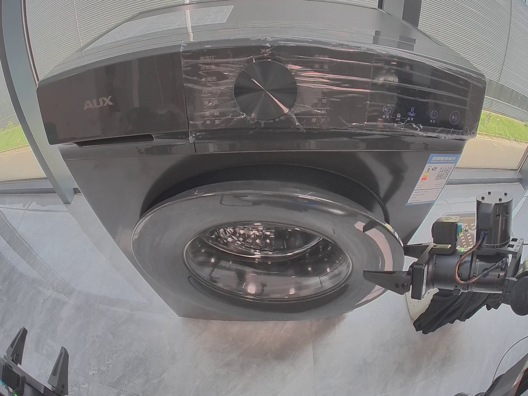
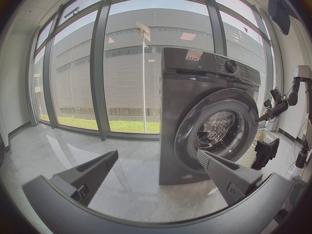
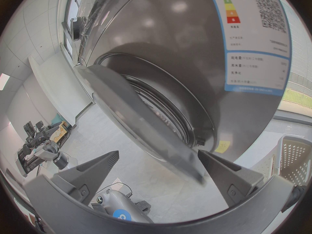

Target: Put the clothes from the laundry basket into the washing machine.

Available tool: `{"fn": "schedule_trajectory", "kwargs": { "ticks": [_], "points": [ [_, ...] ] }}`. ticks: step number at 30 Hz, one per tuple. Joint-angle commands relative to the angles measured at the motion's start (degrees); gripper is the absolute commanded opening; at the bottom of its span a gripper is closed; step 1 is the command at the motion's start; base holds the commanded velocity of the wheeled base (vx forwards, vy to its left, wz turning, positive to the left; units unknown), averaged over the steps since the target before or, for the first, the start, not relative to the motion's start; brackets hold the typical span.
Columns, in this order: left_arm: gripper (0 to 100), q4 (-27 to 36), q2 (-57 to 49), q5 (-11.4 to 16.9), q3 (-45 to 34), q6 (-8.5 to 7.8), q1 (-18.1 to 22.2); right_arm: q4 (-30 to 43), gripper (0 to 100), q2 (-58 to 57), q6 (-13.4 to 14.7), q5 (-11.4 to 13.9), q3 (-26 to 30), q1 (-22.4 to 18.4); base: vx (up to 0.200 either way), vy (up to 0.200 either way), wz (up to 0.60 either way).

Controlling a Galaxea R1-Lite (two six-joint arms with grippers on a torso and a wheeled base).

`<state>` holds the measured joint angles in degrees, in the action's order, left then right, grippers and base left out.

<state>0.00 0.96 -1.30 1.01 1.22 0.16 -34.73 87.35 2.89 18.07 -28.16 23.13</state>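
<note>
This looks like a bare test or demonstration room in a commercial or industrial building rather than a home laundry. The washing machine stands free on a wide, polished grey tile floor, with plastic film over its control panel and an energy label on its front. On the far side and to the left, floor-to-ceiling windows in dark frames look out on a strip of grass and a large grey ribbed building. Overhead is a white panelled ceiling, and a pale perforated laundry basket sits on the floor at the machine's right.
</note>
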Motion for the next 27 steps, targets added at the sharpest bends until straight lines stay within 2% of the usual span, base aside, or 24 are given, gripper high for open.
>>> {"fn": "schedule_trajectory", "kwargs": {
  "ticks": [1, 9, 17, 27],
  "points": [
    [100, 0.00, -0.96, -0.01, -0.84, 0.01, 0.02, 0.01, 100, -4.11, -0.25, -0.14, 3.38, -0.10, 0.000, 0.000, 0.00],
    [100, 0.00, -0.96, -0.10, -0.84, 0.19, 0.02, -0.51, 100, -3.32, -0.34, -0.14, 2.85, 0.34, 0.000, 0.000, 0.00],
    [100, 0.09, -0.96, -0.10, -0.92, 0.10, 0.02, -0.60, 100, -0.25, -0.34, -0.93, 3.11, 3.15, -0.175, 0.000, 0.00],
    [100, 0.00, -0.96, -0.10, -0.92, 0.01, 0.02, -0.60, 100, -5.52, -0.43, -1.19, 8.12, 3.94, 0.000, 0.000, 0.00]
  ]
}}
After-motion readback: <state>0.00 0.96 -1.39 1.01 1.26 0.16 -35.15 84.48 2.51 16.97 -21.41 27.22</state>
